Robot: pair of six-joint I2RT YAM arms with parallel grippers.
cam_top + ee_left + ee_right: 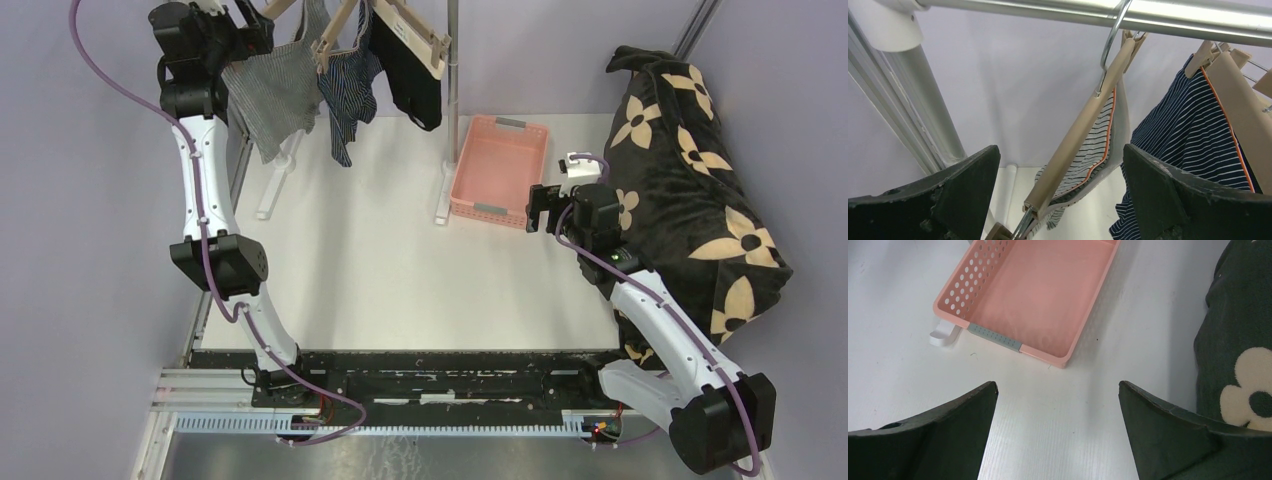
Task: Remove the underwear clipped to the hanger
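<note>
Three briefs hang clipped to tan hangers on a metal rail at the back: a grey-white patterned one, a navy striped one and a black one. My left gripper is raised beside the grey-white brief, open and empty. In the left wrist view the tan hanger with the grey-white brief lies between my open fingers, and the navy brief hangs to the right. My right gripper is open and empty, low over the table near the pink basket.
The pink basket stands empty. A large black flower-print blanket is piled at the right. The rack's white feet and upright pole stand on the white table.
</note>
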